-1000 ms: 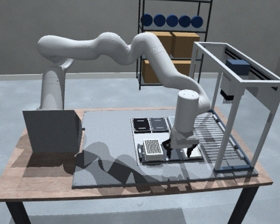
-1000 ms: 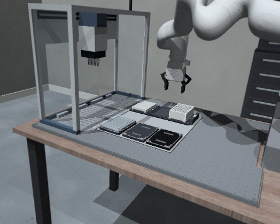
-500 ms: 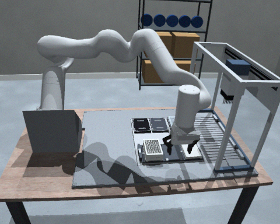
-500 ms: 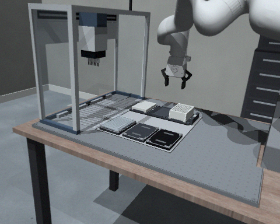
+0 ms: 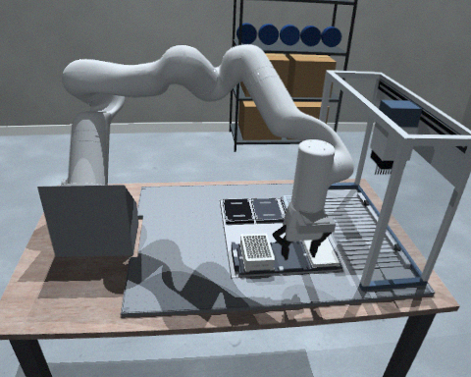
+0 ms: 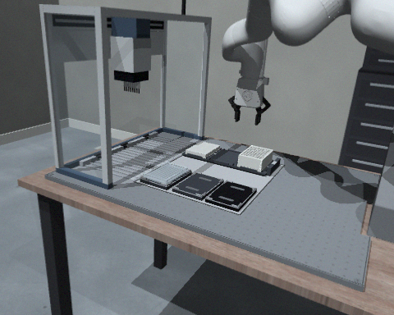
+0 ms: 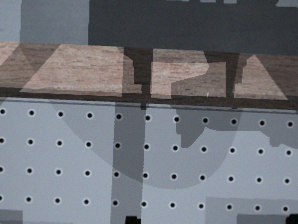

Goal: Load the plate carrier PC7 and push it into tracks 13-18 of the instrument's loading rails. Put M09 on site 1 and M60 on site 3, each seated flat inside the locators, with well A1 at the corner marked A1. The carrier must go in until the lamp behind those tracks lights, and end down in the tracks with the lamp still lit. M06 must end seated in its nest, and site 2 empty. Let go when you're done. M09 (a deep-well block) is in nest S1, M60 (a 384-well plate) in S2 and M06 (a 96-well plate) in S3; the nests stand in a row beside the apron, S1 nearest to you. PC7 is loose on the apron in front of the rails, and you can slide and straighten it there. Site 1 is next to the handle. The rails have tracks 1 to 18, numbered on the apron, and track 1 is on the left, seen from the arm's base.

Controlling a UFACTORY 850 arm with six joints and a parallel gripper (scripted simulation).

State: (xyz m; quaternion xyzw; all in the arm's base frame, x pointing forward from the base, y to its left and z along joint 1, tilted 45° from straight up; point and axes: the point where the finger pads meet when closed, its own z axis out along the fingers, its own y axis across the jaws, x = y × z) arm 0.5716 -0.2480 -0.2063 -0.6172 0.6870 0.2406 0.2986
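The carrier PC7 [image 5: 284,259] lies on the apron in front of the rails [image 5: 362,226]; it also shows in the exterior view [image 6: 233,160]. The white deep-well block M09 [image 5: 257,250] [image 6: 255,157] sits on site 1 at the handle end. The flat white plate M60 [image 5: 324,252] [image 6: 203,149] sits on site 3 at the rail end. Site 2 between them is bare. M06 [image 6: 166,174] lies in nest S3. My gripper [image 5: 298,249] [image 6: 248,116] hangs open and empty well above the carrier's middle. The wrist view shows only the perforated base plate and the table edge.
The nests S2 [image 6: 198,184] and S1 [image 6: 231,194] are dark and bare. The instrument's frame [image 5: 401,162] with its pipetting head [image 5: 393,133] stands over the rails. A grey box [image 5: 87,218] stands at the table's left by my base.
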